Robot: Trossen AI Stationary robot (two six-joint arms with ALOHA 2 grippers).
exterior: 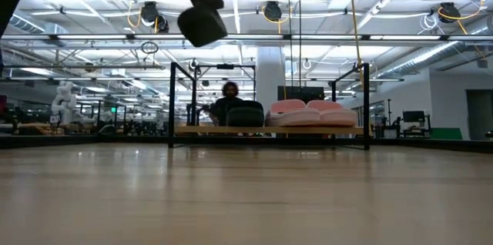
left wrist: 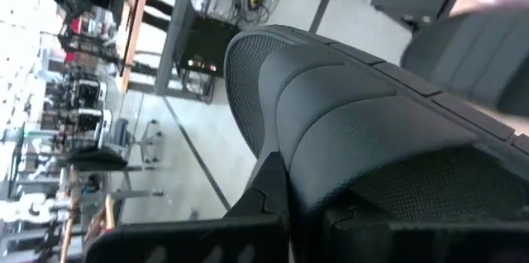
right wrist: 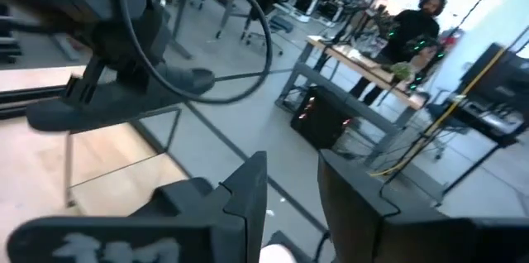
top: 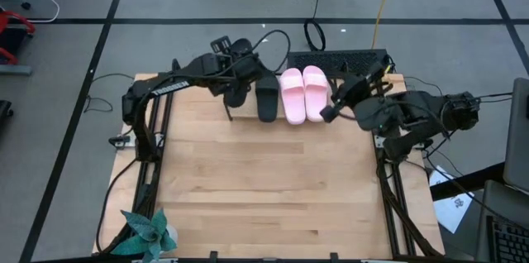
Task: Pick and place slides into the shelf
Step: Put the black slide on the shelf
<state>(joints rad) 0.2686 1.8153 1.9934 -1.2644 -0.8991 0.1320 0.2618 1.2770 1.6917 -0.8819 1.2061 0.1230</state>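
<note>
The shelf (top: 229, 114) stands at the table's far edge. On its wooden base (exterior: 208, 130) rest one black slide (top: 267, 98) and the pink pair (top: 303, 93), soles down, side by side. My left gripper (top: 235, 77) is shut on the second black slide (right wrist: 116, 106), up in the air over the shelf's empty left end. That slide fills the left wrist view (left wrist: 355, 131). My right gripper (top: 328, 110) hangs just right of the pink pair; its fingers (right wrist: 248, 197) stand apart and hold nothing. My left gripper holds the second black slide about its middle (right wrist: 124, 89), coming in from the left side. The slide is lifted clear and lies roughly level above the shelf's left end loop (right wrist: 124, 160). One dark finger (left wrist: 273, 188) lies against the slide beside its strap; the other is hidden.
A potted plant (top: 149, 234) stands at the table's near left corner. A flat black grid-like thing (top: 339, 60) lies beyond the far edge, behind the shelf. A person (right wrist: 413, 27) stands in the room beyond. Bare wood (top: 264, 188) spreads between the shelf and the near edge.
</note>
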